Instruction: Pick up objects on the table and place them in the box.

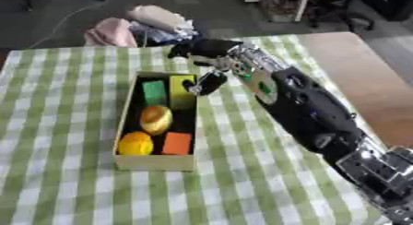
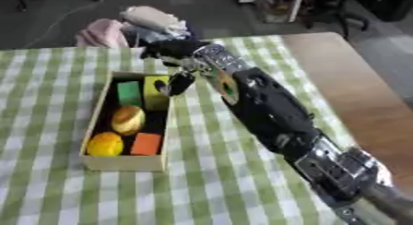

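Now the right hand [image 1: 206, 51] is hovering over the far end of the cardboard box [image 1: 153, 162], reaching in from the right side of the green-and-white checked tablecloth [image 1: 64, 127], and its dark fingers are curling downward with nothing visibly held between them; one dark thumb or finger [image 1: 206, 83] is hanging just above the box's far right corner. Judging by the box, the placing work is looking nearly done. Doing this step well is meaning lifting straight up and clear, keeping those curled fingers from snagging the box wall or nudging the yellow block [image 1: 182, 91] beneath them. Inside, a green block [image 1: 154, 92] is sitting beside the yellow one at the far end, a yellow-and-orange rounded object [image 1: 156, 119] is lying in the middle, and a yellow round fruit-like piece [image 1: 135, 144] and an orange block [image 1: 177, 143] are filling the near end, all packed close. No loose object is showing on the cloth around the box, and the left hand is not appearing in either view
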{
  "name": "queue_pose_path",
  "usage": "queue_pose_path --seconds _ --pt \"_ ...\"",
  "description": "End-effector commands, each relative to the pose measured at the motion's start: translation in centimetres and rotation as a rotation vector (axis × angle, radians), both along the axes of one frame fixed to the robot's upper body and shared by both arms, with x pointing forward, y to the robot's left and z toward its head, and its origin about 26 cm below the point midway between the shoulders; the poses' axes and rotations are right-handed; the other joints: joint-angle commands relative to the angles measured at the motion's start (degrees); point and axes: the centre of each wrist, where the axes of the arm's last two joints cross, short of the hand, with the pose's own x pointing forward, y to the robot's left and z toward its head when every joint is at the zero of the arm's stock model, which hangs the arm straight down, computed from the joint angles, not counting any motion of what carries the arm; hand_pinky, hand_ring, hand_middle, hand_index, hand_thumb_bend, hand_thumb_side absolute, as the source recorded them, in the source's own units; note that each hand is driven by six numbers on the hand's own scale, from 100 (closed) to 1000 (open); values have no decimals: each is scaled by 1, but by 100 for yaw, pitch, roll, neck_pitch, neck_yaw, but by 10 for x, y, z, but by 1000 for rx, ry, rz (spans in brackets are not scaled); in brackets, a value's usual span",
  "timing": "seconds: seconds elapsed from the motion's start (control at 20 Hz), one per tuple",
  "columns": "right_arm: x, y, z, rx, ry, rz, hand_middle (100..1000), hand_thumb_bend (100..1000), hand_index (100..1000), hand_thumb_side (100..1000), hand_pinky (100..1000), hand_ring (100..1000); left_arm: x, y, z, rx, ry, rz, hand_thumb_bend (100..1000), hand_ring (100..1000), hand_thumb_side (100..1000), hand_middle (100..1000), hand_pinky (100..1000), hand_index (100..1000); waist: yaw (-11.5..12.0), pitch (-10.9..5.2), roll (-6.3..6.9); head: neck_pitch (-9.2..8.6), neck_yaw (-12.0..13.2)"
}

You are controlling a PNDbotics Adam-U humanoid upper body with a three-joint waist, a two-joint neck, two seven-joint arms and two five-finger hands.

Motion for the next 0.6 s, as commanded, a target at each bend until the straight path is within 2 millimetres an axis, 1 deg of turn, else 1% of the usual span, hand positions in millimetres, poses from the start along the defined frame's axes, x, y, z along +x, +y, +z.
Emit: queue_pose_path --seconds 0.05,0.2,0.25,0.35,0.4,0.45,0.5,0.55,0.6 --pt "-12 -9 28 118 -94 37 937 100 983 207 851 851 -1 4 3 7 -14 19 252 611 644 666 668 802 -37 -191 -73 49 78" --pt "-33 -17 38 335 -174 101 895 100 967 202 819 806 -1 6 0 -5 -8 39 251 610 638 664 664 799 -129 -219 -80 101 234" --pt "-40 -20 40 391 -193 116 895 100 967 202 819 806 -1 7 -1 -9 -6 45 251 610 638 664 664 799 -150 -227 -84 115 269" --pt "-56 -25 37 536 -221 135 852 100 942 292 777 761 -1 8 -3 -20 1 56 252 612 637 668 663 798 -226 -250 -84 151 421" --pt "-64 -28 35 604 -227 139 837 100 934 318 768 751 -2 8 -5 -23 3 62 253 613 634 670 662 798 -262 -263 -82 166 497" --pt "-71 -30 32 658 -230 140 837 100 934 318 768 751 -2 8 -6 -26 5 67 253 613 634 670 662 798 -290 -275 -80 180 560" --pt "-78 -32 28 708 -228 141 817 100 922 371 750 730 -2 9 -7 -30 9 73 255 615 633 676 661 801 -325 -294 -75 201 649" --pt "-84 -33 25 745 -224 142 816 100 921 377 749 728 -2 9 -8 -33 12 78 255 615 633 676 661 801 -351 -311 -70 221 716" --pt "-89 -35 20 778 -218 142 804 100 906 412 738 715 -2 9 -10 -37 17 82 257 618 634 681 661 804 -385 -331 -63 250 792"
